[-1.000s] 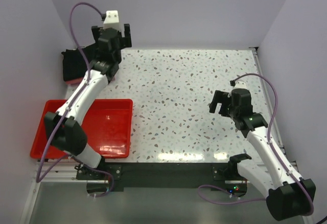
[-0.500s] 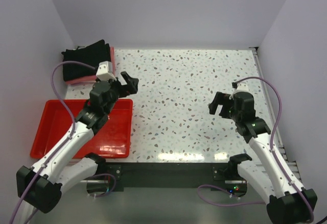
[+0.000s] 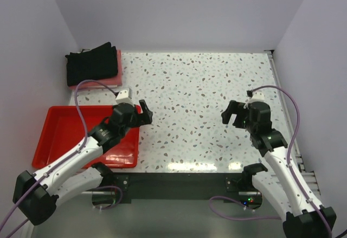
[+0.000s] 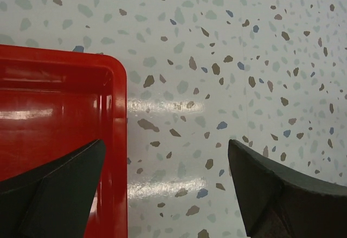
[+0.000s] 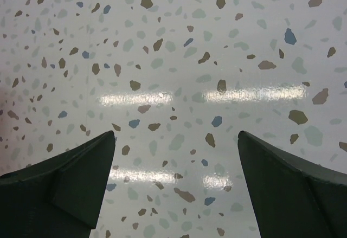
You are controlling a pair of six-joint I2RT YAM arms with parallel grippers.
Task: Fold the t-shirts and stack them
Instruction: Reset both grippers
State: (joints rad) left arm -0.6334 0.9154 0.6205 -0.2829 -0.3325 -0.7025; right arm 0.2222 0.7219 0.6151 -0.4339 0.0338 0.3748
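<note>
The black t-shirt [image 3: 91, 64] is seen folded in the far-left corner of the speckled table [image 3: 206, 86], laid on top of the salmon-pink t-shirt [image 3: 119, 71]. Only a strip of the pink one shows along the right and near edges. The longer side of the pile appears to run across the table, roughly parallel to the back wall.

From the left gripper [image 3: 142, 113] the pile lies further out and to the left, well apart, beyond the red tray [image 3: 70, 135]. The right gripper [image 3: 230, 113] is held over bare table on the opposite side, much farther from the shirts. Any remaining touch to the pile would therefore fall to the left arm.

Both grippers are spread wide and nothing is held between the fingers. In the wrist views only tabletop is seen between them (plus the tray's far-right corner under the left one).

A second ago the left arm was stretched out over the far-left corner and the right part of the pile was hidden by it. Half a second ago it had been drawn partway back. Now it has been pulled in to the tray's corner and the pile is fully exposed. The right arm has barely shifted. The stacking is judged to be done.
</note>
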